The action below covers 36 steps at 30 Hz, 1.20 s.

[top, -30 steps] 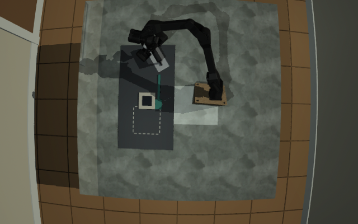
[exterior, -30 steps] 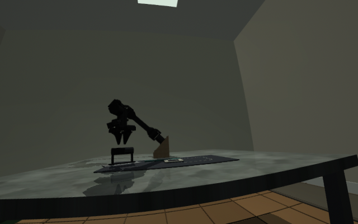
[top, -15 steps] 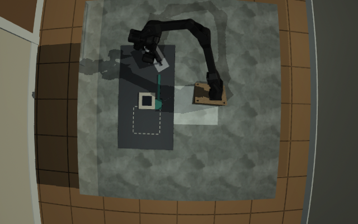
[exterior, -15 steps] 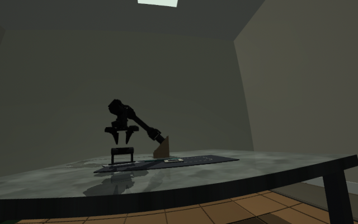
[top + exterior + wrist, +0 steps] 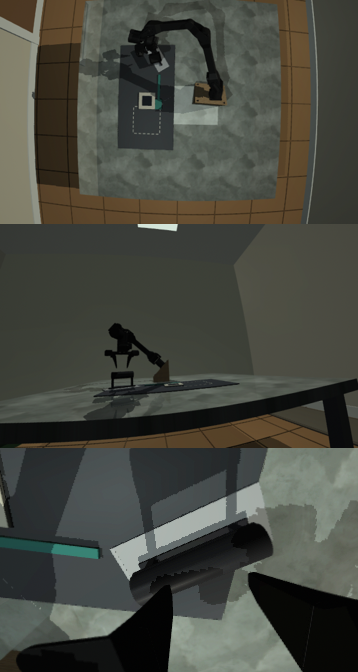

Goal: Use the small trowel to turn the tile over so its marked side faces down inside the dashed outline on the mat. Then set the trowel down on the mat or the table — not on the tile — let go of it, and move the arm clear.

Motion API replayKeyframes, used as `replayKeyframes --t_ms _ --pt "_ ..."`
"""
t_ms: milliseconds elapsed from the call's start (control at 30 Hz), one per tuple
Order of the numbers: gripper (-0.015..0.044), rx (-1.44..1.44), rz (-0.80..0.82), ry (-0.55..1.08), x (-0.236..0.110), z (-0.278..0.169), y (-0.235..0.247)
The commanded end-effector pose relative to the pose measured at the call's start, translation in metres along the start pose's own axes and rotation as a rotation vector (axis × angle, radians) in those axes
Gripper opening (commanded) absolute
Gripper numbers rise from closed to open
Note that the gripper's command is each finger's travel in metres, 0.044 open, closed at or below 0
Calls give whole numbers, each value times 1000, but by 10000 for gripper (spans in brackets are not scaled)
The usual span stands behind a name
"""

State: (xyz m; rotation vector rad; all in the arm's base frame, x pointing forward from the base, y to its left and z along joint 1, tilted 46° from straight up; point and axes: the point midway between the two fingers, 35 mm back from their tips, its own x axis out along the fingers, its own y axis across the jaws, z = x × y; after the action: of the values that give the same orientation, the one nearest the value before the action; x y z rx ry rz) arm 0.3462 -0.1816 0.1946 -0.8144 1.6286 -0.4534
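Colour reference:

- The surface [image 5: 224, 157] is mottled grey-green stone in a cloudy pattern.
- The rectangular mat [image 5: 145, 137] is plain dark charcoal, with a square outline [image 5: 146, 120] of pale dashed lines.
- The square tile [image 5: 146, 101] has a cream border around a black centre square.
- A separate tool has a teal shaft [image 5: 159, 87] and teal blade [image 5: 159, 105]. The small trowel's cylindrical handle [image 5: 200, 565] is black, above a light grey plate [image 5: 195, 528].
- The arm [image 5: 207, 47] and gripper [image 5: 121, 363] are matte black.
- The arm's base plate [image 5: 201, 93] is brown wood-grain.
- The floor [image 5: 196, 211] is brown square tiling with dark joints.
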Motion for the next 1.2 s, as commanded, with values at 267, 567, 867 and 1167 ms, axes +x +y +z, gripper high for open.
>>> replayKeyframes --t_ms 267,567,867,1167 --pt "270 -419 -2 4 0 0 1" --pt "270 -732 0 5 0 0 2" --pt "270 -1044 1 4 0 0 3" --pt "270 -1357 2 4 -1 0 3"
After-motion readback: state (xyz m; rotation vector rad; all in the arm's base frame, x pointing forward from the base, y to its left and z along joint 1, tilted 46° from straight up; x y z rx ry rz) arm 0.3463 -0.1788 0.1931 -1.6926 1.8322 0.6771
